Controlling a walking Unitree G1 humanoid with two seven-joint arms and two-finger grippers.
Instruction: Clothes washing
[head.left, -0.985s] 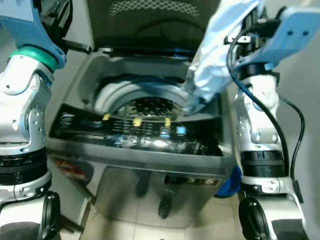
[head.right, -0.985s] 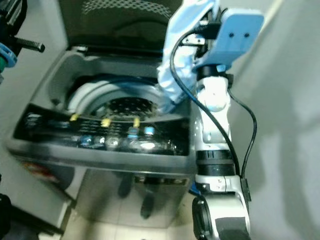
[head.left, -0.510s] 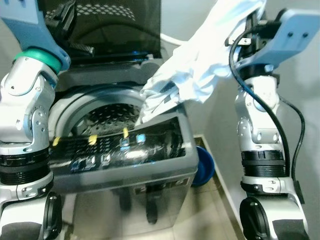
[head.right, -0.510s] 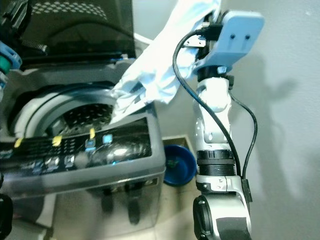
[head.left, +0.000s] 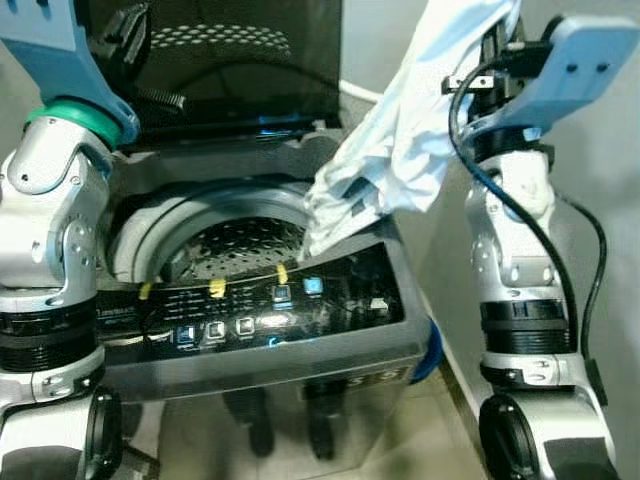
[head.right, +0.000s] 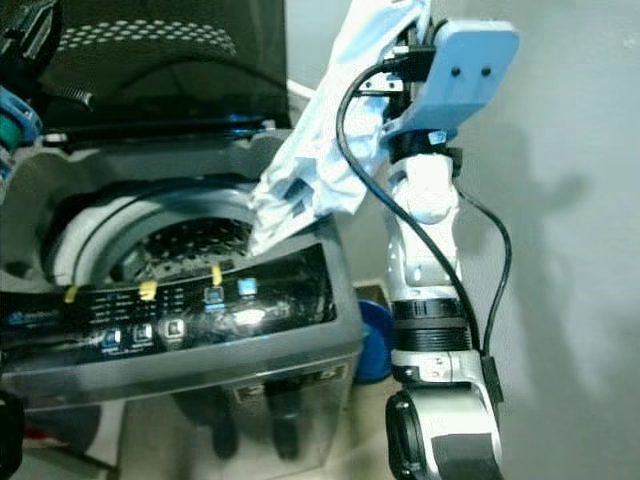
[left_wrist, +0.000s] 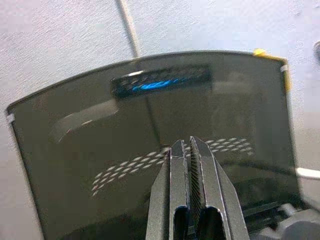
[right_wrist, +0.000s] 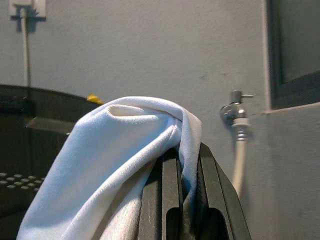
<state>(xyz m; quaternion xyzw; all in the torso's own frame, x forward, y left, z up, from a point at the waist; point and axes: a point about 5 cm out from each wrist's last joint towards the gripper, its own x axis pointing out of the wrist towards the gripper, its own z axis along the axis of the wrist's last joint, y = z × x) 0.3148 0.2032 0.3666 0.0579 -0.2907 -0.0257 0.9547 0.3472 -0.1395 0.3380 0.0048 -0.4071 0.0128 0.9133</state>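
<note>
A blue basin (head.right: 372, 340) sits on the tiled floor (head.left: 440, 420) just beside the machine's right side. On the grey wall (right_wrist: 150, 50), a metal tap (right_wrist: 234, 112) feeds a white hose (right_wrist: 239, 160), and a wall socket (right_wrist: 22, 7) carries a cable.

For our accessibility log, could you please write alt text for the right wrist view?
The right hand grips a pale blue-white garment draped over its black fingers. Behind are a grey wall and a tap with a hose.
</note>
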